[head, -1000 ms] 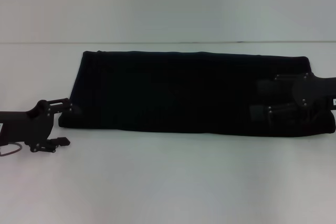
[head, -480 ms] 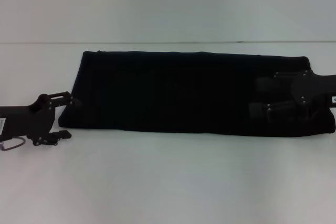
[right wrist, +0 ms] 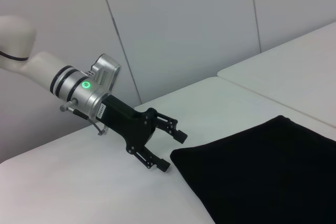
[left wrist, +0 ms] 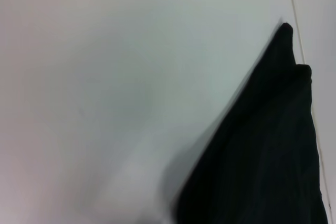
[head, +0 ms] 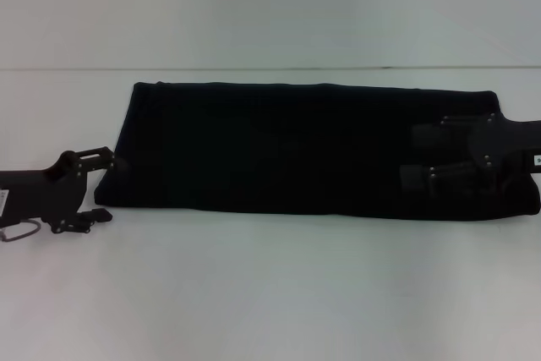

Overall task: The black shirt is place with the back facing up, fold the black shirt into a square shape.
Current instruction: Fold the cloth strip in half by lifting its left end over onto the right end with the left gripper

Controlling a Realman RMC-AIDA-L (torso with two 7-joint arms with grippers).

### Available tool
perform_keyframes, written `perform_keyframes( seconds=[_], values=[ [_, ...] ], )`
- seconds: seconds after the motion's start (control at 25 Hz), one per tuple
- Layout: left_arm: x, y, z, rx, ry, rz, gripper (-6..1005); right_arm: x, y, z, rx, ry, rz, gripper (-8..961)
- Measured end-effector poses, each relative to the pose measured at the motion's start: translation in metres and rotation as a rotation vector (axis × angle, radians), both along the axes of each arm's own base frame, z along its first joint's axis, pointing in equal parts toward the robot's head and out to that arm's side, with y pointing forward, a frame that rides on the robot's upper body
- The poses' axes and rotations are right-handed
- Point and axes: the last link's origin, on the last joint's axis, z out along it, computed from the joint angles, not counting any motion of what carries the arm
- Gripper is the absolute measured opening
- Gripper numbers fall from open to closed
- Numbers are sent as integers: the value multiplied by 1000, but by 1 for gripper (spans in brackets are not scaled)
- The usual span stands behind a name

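The black shirt lies flat on the white table as a long folded band running left to right; no lettering shows. My left gripper is open at the shirt's left end, its fingers just off the near left corner. The right wrist view shows the same left gripper open beside the shirt's corner. My right gripper is open over the shirt's right end, its dark fingers hard to tell from the cloth. In the left wrist view only a shirt corner and bare table show.
A seam in the table runs along the far side, just behind the shirt's far edge. White wall panels stand behind the table. Bare white tabletop lies in front of the shirt.
My left gripper has shifted slightly left and farther back along the shirt's left end, still open. The right gripper and the shirt have hardly moved.
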Motion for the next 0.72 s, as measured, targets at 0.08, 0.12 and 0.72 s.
perform_keyframes(
  seconds=[0.08,0.12,0.72],
  values=[
    [0,1,-2,1,1,3,884,0,0,0,0,0,0,917],
    [-1,1,-2,2,2,4,884,0,0,0,1,0,0,917],
    [-1,7,-2,34,30,-10,883,-2,1,1,8,11,2,916]
  ],
)
